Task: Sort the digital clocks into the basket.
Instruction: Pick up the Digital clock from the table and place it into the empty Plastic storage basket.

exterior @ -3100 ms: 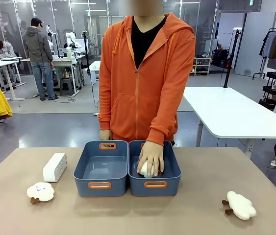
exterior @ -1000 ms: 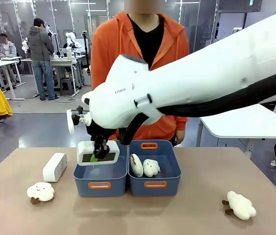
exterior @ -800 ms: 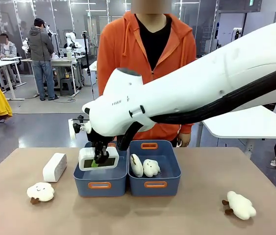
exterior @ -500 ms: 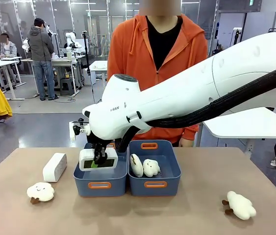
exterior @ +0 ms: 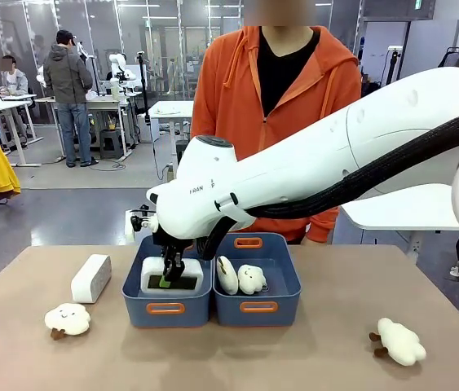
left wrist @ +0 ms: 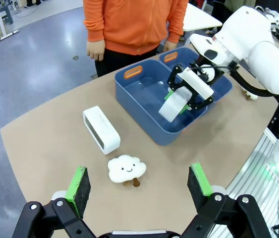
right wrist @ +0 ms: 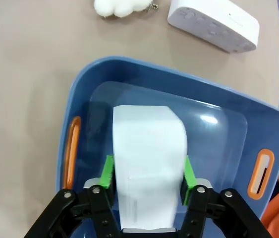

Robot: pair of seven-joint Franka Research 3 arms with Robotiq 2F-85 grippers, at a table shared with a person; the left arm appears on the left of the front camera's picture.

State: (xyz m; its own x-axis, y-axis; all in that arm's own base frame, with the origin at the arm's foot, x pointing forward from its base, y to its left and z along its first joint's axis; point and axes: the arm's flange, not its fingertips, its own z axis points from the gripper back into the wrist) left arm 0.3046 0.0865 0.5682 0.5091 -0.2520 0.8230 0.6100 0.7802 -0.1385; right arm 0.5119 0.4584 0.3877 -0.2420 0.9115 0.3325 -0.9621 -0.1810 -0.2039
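One white digital clock [exterior: 157, 273] [right wrist: 149, 148] sits low inside the left blue basket [exterior: 166, 308] [right wrist: 179, 89], tilted, dark face toward me. My right gripper [exterior: 170, 275] [right wrist: 147, 173] reaches down into that basket, its green pads pressed against the clock's two sides. The left wrist view shows this clock [left wrist: 176, 101] between the right gripper's [left wrist: 186, 91] fingers over the basket [left wrist: 144, 84]. A second digital clock [exterior: 90, 278] [left wrist: 100, 130] [right wrist: 213, 22] stands on the table left of the basket. My left gripper [left wrist: 139, 183] hangs open, high above the table's near left.
The right blue bin [exterior: 258, 307] holds two plush toys [exterior: 241, 278]. More plush toys lie at the front left [exterior: 67, 319] [left wrist: 125, 169] and front right [exterior: 400, 340]. A person in an orange hoodie [exterior: 278, 122] stands behind the bins.
My right arm has come down with the clock, from above the left basket's rim to low inside it. The person has shifted to the right.
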